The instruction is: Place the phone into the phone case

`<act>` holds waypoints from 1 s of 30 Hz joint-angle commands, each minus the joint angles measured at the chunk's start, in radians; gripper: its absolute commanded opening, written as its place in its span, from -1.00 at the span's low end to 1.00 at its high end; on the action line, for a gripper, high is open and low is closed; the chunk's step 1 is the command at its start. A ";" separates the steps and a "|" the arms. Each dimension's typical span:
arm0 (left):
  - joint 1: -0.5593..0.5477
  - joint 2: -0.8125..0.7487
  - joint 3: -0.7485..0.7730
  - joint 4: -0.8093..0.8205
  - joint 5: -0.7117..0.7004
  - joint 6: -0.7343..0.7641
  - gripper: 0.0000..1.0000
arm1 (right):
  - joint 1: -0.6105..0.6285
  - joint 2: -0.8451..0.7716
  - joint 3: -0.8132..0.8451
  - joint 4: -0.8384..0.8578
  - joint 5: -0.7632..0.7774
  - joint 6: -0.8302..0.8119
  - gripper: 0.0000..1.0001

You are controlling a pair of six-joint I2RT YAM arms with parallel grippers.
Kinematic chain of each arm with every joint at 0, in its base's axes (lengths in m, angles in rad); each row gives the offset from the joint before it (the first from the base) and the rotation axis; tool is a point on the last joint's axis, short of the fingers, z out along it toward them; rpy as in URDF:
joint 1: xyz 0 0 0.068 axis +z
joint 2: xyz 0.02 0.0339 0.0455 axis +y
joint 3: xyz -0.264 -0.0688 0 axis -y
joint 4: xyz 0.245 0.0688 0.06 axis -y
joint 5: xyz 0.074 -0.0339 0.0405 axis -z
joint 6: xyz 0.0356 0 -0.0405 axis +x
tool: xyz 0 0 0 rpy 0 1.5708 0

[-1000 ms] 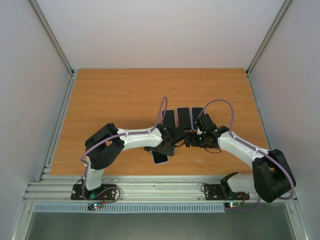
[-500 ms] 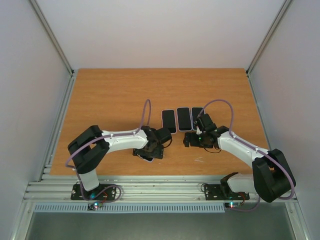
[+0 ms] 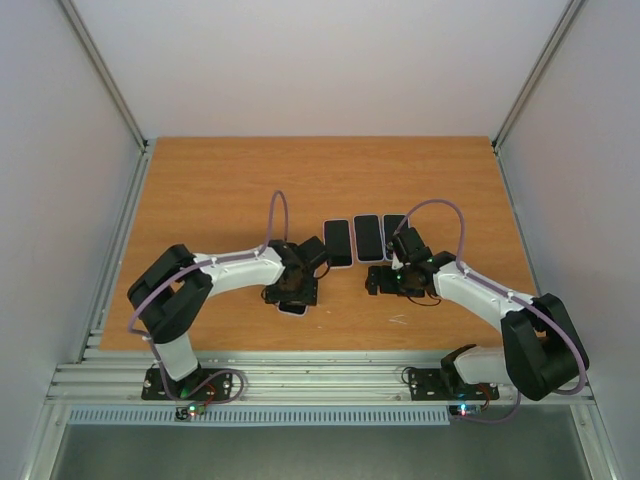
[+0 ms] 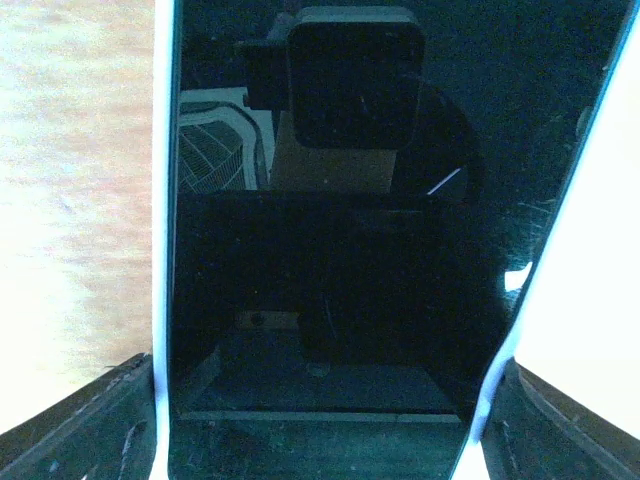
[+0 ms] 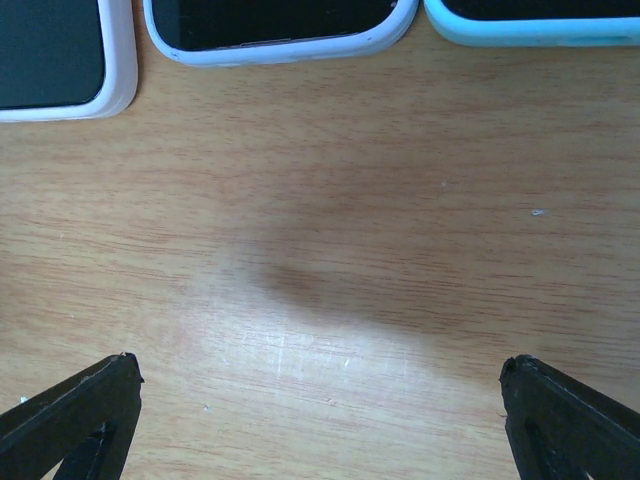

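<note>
Dark-screened phone (image 4: 330,260), white edges, wooden table (image 4: 70,200) at left

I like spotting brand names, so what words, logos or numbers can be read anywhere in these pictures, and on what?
No text can be read in any view.
phone, left wrist view: dark glass, only reflections, no logo.
row of three cases: plain pale rims close up in the right wrist view, no print.
table: bare wood grain, no label.

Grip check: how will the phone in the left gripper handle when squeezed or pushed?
Probably stiff: the phone is a flat slab with straight edges. Its glossy face shows reflections, so likely slippery; the white rim between the left gripper's fingers seems safer. Held tilted between the fingers, it could pivot if pushed.
</note>
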 commanded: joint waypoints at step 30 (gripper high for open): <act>0.214 0.343 0.438 0.099 0.131 0.034 0.72 | -0.004 -0.108 0.066 -0.075 0.027 -0.002 0.97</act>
